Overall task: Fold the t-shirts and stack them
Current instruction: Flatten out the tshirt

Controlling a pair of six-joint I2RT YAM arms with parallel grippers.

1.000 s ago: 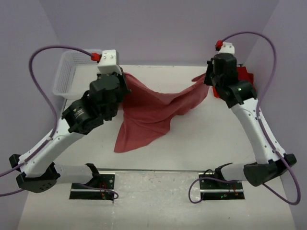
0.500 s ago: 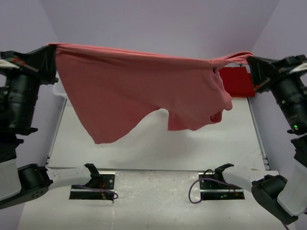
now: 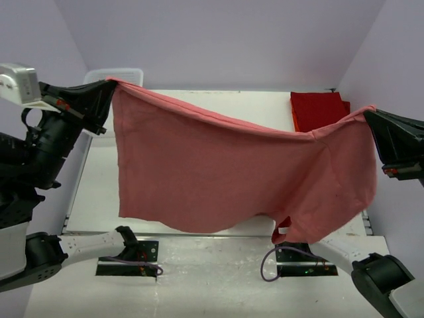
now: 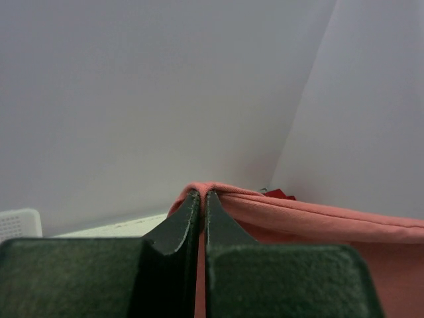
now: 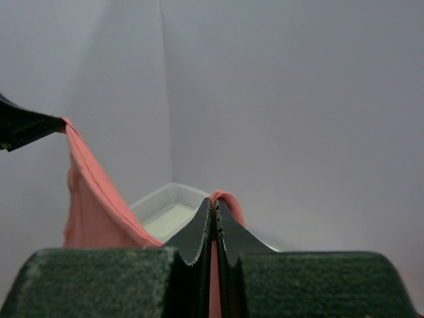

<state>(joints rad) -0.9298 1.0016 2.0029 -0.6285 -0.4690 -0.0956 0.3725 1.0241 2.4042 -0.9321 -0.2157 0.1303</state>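
1. Your left gripper (image 4: 202,193) is clamped on one corner of the salmon shirt (image 3: 218,172), upper left; your right gripper (image 5: 214,202) is clamped on the other, right edge.
2. The one shirt hangs spread between them, over the table (image 3: 265,99).
3. One folded red stack (image 3: 318,109) lies upper right; you can't count its layers.
4. One basket (image 3: 112,74) sits upper left.

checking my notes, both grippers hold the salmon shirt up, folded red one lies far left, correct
No: the folded red shirt lies far right, per the top external view. The left gripper and right gripper do hold the salmon shirt up.
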